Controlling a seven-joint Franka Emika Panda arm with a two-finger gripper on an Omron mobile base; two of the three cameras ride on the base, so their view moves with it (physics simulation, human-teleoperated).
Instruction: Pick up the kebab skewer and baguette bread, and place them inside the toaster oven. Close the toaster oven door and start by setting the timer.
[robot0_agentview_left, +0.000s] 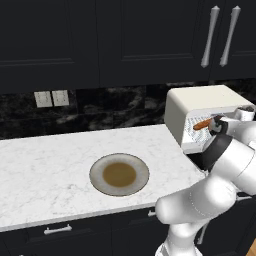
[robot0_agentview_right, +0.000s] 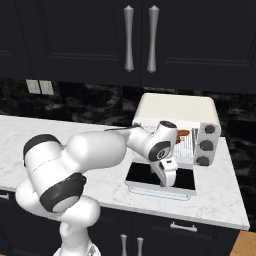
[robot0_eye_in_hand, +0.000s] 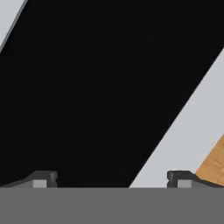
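At the right end of the white marble counter (robot0_agentview_left: 45, 165): toaster oven (robot0_agentview_right: 175, 112), cream-white, backed against the black stone wall under dark upper cabinets. Toaster oven door (robot0_agentview_right: 161, 180) folded down flat, dark glass facing up, silver-framed edge toward the counter's front. Inside the open cavity, on the wire rack: baguette bread (robot0_agentview_left: 202, 125), orange-brown, lying roughly level; in the right base view just a reddish-brown sliver at 3 o'clock of the wrist, too small to separate loaf from kebab skewer. Three dark knobs (robot0_agentview_right: 205, 145) stacked down the oven's right panel.

Gripper (robot0_agentview_right: 170, 181) pointed downward over the lowered door, fingers spread wide, pinching nothing. In the hand view, gripper (robot0_eye_in_hand: 112, 180) with both dark tips far apart at the bottom edge, black glass across most of the frame, pale band and a wedge of wood floor toward 4 o'clock. Loaf up at about 1 o'clock from the gripper in the right base view, apart from it.

Left of the oven on the counter: round plate (robot0_agentview_left: 100, 166) with brown centre, bare. On the wall at 11 o'clock of the plate: two pale outlets (robot0_agentview_left: 51, 98).
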